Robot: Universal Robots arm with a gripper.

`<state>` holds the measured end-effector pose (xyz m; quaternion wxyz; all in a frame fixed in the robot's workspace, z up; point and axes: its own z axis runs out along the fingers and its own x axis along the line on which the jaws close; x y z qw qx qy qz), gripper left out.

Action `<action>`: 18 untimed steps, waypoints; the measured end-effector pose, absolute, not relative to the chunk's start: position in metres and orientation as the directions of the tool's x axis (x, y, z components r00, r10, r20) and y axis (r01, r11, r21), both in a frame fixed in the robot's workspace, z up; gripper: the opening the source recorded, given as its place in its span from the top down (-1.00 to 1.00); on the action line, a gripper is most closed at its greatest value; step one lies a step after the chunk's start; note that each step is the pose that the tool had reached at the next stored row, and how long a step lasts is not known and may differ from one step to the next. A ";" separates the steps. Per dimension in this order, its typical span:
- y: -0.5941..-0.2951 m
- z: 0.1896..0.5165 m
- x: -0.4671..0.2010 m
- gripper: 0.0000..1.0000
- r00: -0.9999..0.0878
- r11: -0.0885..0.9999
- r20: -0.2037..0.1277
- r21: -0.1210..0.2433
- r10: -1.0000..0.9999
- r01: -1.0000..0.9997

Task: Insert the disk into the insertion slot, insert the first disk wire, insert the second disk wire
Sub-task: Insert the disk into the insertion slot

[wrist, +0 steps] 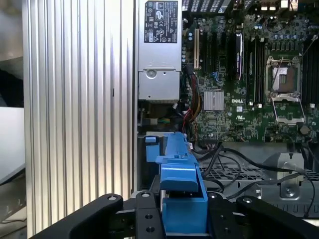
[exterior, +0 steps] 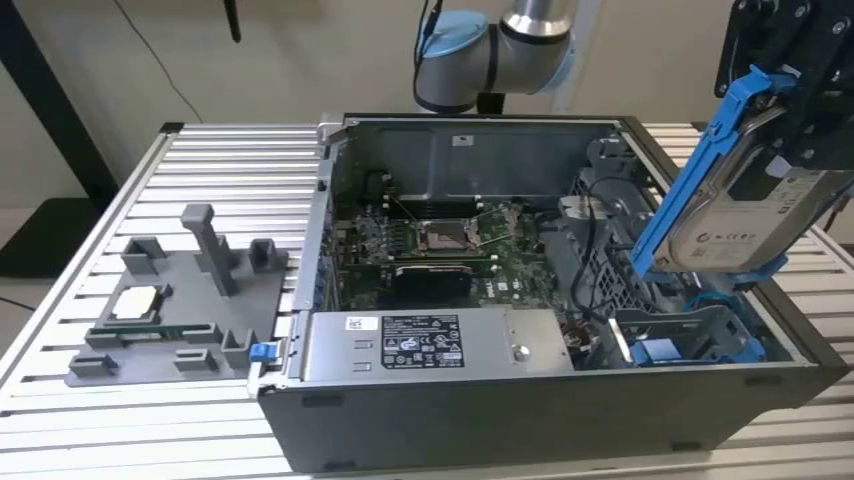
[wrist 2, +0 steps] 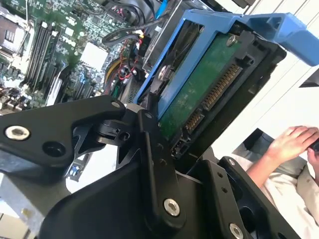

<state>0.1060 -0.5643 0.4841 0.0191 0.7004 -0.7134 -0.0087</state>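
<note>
The gripper (exterior: 797, 140), clamped on the disk (exterior: 747, 225) (tilted steeply in its blue carrier (exterior: 694, 170)), holds it above the insertion slot (exterior: 687, 335).

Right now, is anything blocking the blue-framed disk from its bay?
Nothing visible. The hand holds the disk tilted above the insertion slot, with open air between them; cables lie beside the slot, not across it.

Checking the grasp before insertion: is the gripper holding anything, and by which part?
The gripper holds the disk, clamped across its broad flat faces at its upper, connector end.
</note>
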 end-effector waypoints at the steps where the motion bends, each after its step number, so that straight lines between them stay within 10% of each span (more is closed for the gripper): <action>1: -0.564 0.484 0.106 1.00 -0.018 0.019 0.015 0.039 -1.000 -0.999; 18: -0.564 0.470 0.107 1.00 -0.018 0.019 0.021 0.039 -1.000 -0.999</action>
